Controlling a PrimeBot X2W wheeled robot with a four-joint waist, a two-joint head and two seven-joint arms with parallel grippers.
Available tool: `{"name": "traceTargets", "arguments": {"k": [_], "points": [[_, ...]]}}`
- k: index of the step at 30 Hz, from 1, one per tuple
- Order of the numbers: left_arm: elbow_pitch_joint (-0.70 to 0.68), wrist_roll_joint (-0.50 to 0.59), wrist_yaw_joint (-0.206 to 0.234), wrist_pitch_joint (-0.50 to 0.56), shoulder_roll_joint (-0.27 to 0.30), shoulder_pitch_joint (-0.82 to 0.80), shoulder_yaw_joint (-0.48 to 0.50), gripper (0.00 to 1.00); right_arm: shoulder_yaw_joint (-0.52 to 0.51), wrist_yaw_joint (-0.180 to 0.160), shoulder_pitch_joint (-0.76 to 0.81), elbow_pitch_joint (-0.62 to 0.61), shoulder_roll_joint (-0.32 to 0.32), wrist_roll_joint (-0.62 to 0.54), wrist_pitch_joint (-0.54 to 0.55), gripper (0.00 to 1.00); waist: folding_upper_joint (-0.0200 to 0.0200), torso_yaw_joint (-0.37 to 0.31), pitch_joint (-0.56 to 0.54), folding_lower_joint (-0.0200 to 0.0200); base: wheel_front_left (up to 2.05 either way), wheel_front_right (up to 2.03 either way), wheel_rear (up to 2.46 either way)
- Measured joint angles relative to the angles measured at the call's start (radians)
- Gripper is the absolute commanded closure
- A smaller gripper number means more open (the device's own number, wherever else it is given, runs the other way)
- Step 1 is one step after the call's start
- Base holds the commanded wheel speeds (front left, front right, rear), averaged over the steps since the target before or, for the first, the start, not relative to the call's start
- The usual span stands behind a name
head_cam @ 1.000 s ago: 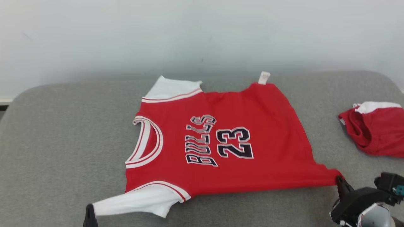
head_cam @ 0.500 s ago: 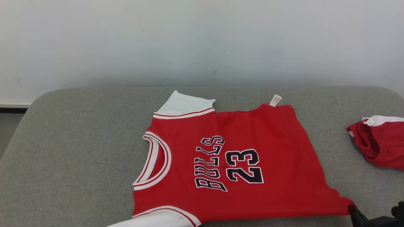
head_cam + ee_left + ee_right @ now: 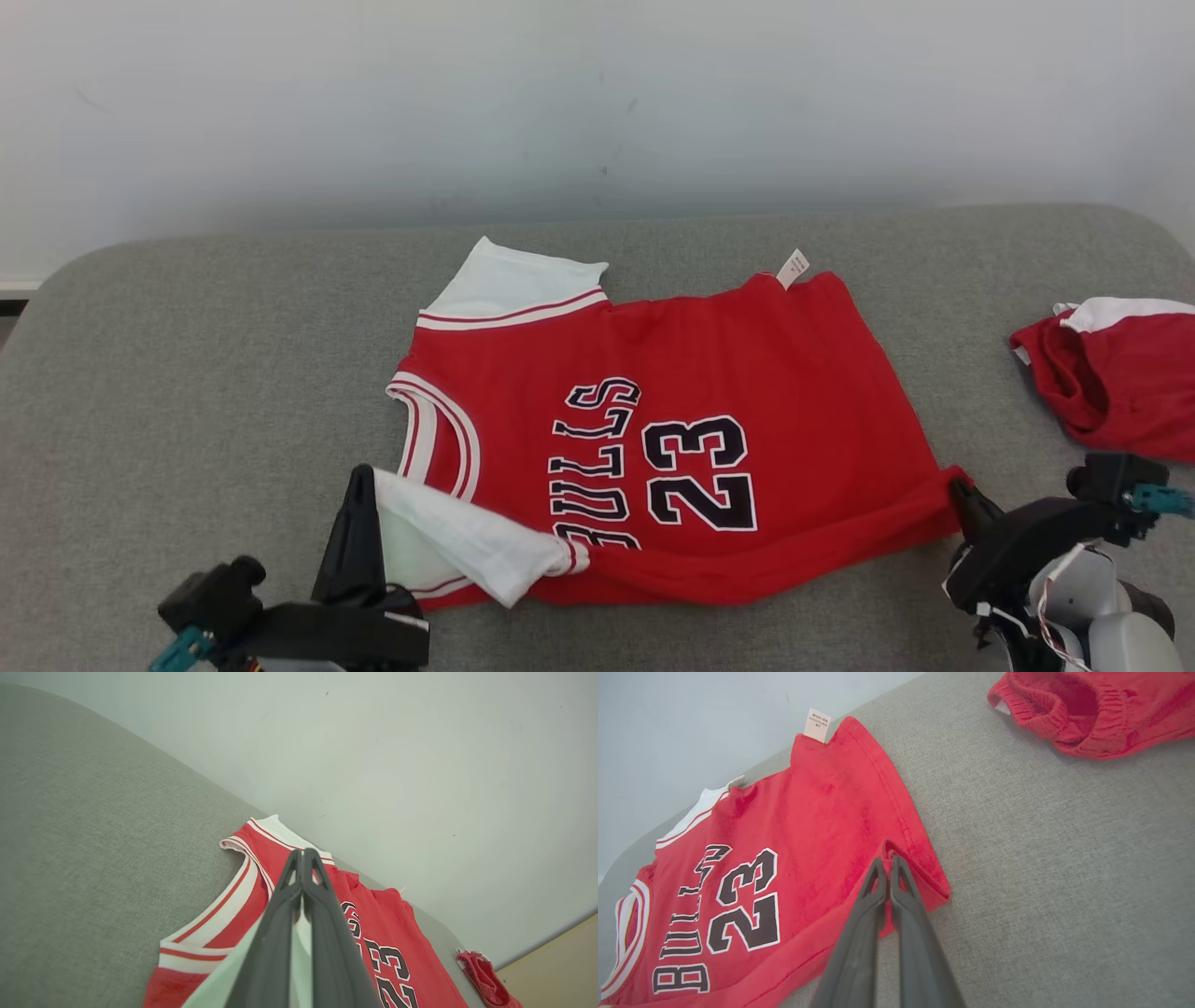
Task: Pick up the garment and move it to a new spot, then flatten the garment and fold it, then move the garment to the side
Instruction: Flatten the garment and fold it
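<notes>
A broad grey padded surface (image 3: 187, 355) with rounded corners runs back to a pale wall (image 3: 597, 93). There is bare room to the left of the garment and behind it, and less to the right.

A red Bulls 23 jersey (image 3: 766, 373) lies spread at the centre, collar to the left and hem to the right. Its near edge is raised and curled over. It looks light, limp and a little stretchy, so it will likely sag between holds and is best pinched at corners and seams.

A second red garment (image 3: 1120, 392) sits crumpled near the right edge, apart from the jersey. A swing that way could catch it.

The left gripper (image 3: 358, 474) is closed on the white near sleeve (image 3: 467, 537). The right gripper (image 3: 960, 487) is closed on the near hem corner (image 3: 929, 499). A small label (image 3: 792, 268) sticks up at the far hem.
</notes>
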Motion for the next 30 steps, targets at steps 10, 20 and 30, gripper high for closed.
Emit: {"name": "traceTargets", "arguments": {"k": [10,20,30], "points": [[0.161,0.007,-0.002,0.000,0.001,-0.184,-0.007,1.00,0.018,0.000,-0.169,0.223,0.000,0.044,-0.090,1.00,0.0000,-0.026,0.044,0.0000,0.00,0.00,0.00],[0.174,0.014,-0.006,0.000,0.000,-0.238,0.052,1.00,0.015,0.000,-0.316,0.393,0.000,-0.011,-0.226,1.00,0.0000,-0.036,0.087,0.0000,0.00,0.00,0.00],[0.219,0.027,-0.022,0.000,0.001,-0.279,0.034,1.00,0.006,0.000,-0.372,0.501,-0.001,-0.039,-0.278,1.00,0.0000,-0.026,0.102,-0.0001,0.00,0.00,0.00]]}}
